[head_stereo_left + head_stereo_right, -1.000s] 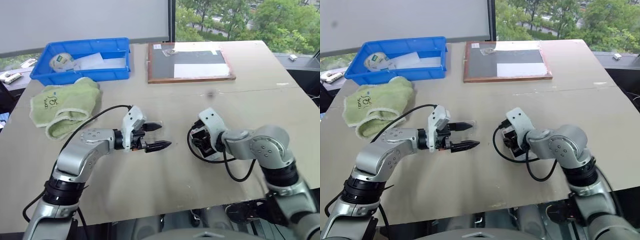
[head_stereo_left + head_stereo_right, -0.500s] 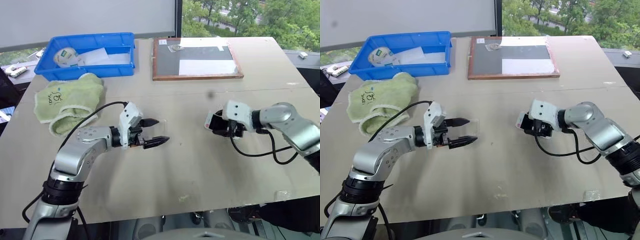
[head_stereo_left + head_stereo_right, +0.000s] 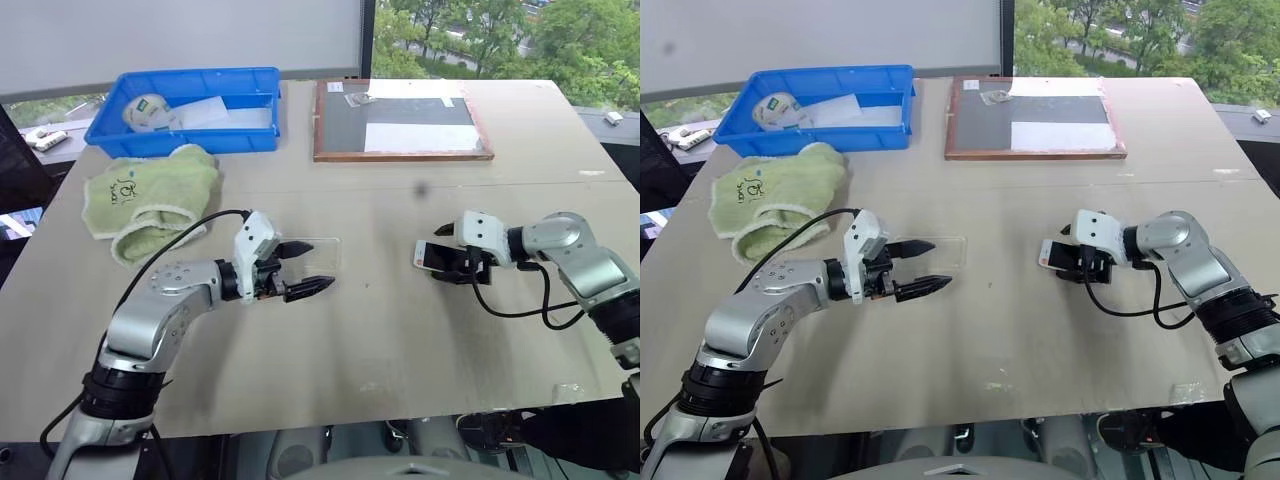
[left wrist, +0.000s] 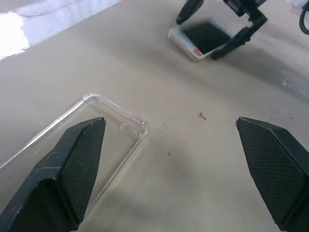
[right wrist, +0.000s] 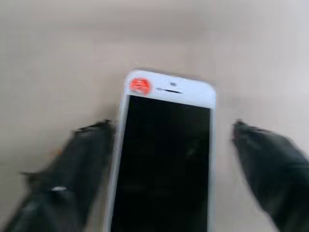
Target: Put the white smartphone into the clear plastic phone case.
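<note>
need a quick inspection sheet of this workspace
surface: beige table, scuffed.
job's things: white smartphone flat, screen up; clear plastic phone case flat, empty.
clutter: green towel, blue bin with tape roll, framed board.
grippers: left tool open beside the case; right tool open astride the phone.
cables: black leads along both arms.
surroundings: window, trees outside.
</note>
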You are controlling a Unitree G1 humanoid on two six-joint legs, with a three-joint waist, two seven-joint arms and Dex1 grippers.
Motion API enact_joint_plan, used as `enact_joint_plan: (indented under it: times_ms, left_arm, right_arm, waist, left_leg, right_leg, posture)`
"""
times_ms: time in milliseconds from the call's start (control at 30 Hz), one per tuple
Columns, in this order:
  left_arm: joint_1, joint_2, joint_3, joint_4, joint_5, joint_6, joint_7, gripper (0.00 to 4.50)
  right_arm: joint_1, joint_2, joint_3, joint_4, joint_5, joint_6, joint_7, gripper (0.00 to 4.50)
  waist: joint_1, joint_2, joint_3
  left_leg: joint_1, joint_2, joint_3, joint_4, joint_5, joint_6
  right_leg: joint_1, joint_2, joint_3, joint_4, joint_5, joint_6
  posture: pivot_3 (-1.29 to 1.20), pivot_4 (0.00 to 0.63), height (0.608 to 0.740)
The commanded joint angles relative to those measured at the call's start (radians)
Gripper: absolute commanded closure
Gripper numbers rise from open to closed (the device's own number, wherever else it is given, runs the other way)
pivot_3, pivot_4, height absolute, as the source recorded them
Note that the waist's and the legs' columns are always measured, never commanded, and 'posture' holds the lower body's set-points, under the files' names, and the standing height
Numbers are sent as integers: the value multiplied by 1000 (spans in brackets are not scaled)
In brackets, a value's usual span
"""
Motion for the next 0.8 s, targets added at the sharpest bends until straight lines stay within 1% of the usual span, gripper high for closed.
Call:
enact_joint_plan:
  times_ms: [33,167,267,500,733,800]
  left_arm:
    - [-4,2,17,-11,4,-31,-6,0]
    - [-16,2,14,8,9,-43,-12,0]
    - [-22,1,8,10,11,-52,-21,0]
    - [-15,4,13,11,27,-104,-45,0]
    - [30,10,32,-35,15,-115,-34,0]
    - [41,17,39,-49,14,-115,-30,0]
  right_arm:
    - [47,-5,-80,-87,-3,69,-31,54]
    - [119,-50,-136,-245,35,219,-9,54]
    - [160,-61,-163,-293,37,316,-29,54]
    - [165,-27,-194,-259,41,380,-48,54]
    - [149,-1,-159,-201,18,369,5,54]
    - [145,7,-156,-180,13,363,14,591]
  waist:
    - [0,0,0]
    - [2,0,0]
    - [1,0,0]
    - [0,0,0]
    - [-1,0,0]
    - [-1,0,0]
  left_leg:
    - [0,0,0,0,0,0]
    - [-1,0,0,0,0,0]
    - [-1,0,0,0,0,0]
    - [-1,0,0,5,0,0]
    - [-1,0,0,12,0,0]
    - [-1,0,-1,13,0,0]
  right_leg:
    - [0,0,0,0,0,0]
    - [0,0,0,0,2,-3]
    - [0,0,0,0,2,-3]
    - [0,0,0,3,0,0]
    - [0,0,1,10,0,0]
    - [0,0,0,12,0,0]
  posture:
    - [0,150,740]
    - [0,150,740]
    - [0,150,740]
    - [0,150,740]
    - [0,150,740]
    - [0,150,740]
